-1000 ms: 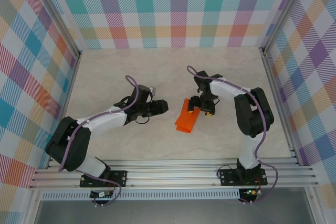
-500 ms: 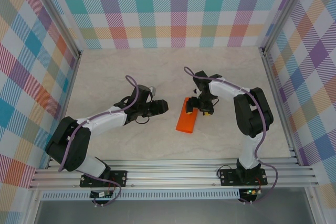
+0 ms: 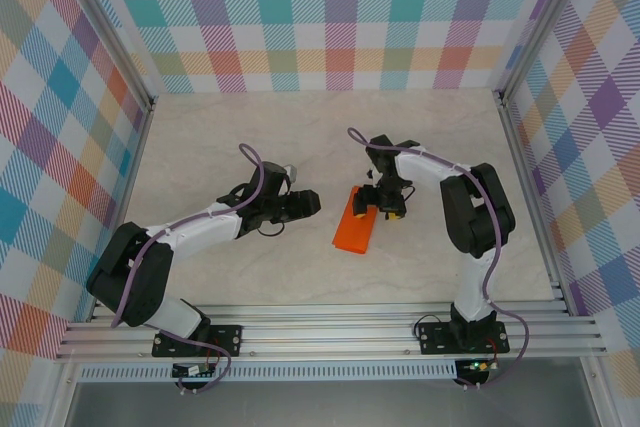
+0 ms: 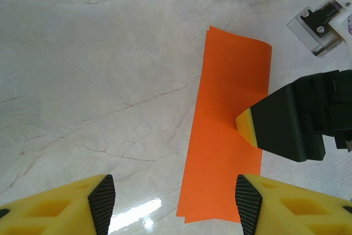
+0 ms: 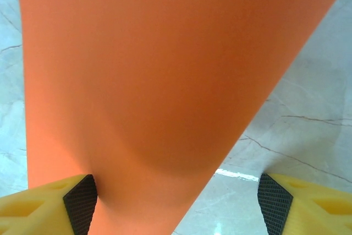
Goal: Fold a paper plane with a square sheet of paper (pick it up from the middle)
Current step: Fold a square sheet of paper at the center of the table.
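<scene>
The orange sheet of paper [image 3: 354, 229] lies on the table folded into a narrow strip, and in the left wrist view the paper [image 4: 225, 108] stretches away from the camera. My right gripper [image 3: 384, 205] is open at the strip's far end, one yellow fingertip [image 4: 247, 127] touching its right edge. In the right wrist view the paper [image 5: 154, 70] bulges up between the wide-apart jaws of the right gripper [image 5: 177, 202], against the left pad [image 5: 81, 195]. My left gripper [image 3: 309, 203] [image 4: 175, 205] is open, left of the strip, holding nothing.
Pale marbled tabletop [image 3: 250, 137] inside an aluminium frame with chequered cloth walls [image 3: 340, 17]. The metal rail [image 3: 330, 332] with both arm bases runs along the near edge. Purple cables run along both arms.
The right gripper edged slightly left against the paper. The strip's near end has drawn in and it looks narrower and straighter. The left arm has not moved.
</scene>
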Motion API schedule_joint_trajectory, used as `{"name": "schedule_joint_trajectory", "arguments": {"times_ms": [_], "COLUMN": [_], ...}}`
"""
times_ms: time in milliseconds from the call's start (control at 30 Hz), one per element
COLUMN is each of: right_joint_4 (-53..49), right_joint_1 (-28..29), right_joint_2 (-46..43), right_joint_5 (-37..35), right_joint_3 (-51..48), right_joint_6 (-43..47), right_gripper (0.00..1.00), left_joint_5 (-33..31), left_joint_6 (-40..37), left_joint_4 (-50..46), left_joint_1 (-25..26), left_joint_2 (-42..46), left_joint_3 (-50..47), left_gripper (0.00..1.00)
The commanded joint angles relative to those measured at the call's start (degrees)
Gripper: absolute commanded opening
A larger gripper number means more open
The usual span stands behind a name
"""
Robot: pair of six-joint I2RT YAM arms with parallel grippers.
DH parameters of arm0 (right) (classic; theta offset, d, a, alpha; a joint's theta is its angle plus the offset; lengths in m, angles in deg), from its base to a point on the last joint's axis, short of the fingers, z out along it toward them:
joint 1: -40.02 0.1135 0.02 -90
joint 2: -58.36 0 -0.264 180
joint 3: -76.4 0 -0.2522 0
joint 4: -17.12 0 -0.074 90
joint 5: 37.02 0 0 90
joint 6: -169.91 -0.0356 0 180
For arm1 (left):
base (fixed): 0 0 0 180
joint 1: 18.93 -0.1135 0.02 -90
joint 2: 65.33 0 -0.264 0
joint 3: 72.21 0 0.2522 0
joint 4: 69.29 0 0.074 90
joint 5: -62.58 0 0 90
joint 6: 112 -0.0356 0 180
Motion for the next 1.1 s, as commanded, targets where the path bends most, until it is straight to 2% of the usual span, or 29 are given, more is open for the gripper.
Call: {"name": "schedule_joint_trajectory", "arguments": {"times_ms": [0, 400, 667, 1067], "right_joint_4": [-1.95, -3.37, -3.16, -2.07], "right_joint_1": [0.22, -0.23, -0.82, -1.13], "right_joint_2": [0.42, -0.07, 0.34, 1.24], "right_joint_5": [0.18, 0.99, -1.14, 1.07], "right_joint_3": [0.88, 1.59, 1.5, 1.46], "right_joint_6": [1.91, 5.4, 2.49, 1.65], "right_gripper": [0.79, 0.78, 0.78, 0.78], "left_joint_5": [0.03, 0.52, 0.7, 0.92], "left_joint_6": [-1.21, -1.25, -1.25, -1.21], "left_joint_4": [0.52, 0.69, 0.57, 0.78], "left_joint_1": [1.0, 1.01, 1.0, 1.0], "left_joint_2": [0.39, 0.0, -0.13, -0.32], "left_joint_3": [-0.07, 0.39, 0.54, 0.44], "left_gripper": [0.62, 0.62, 0.62, 0.62]}}
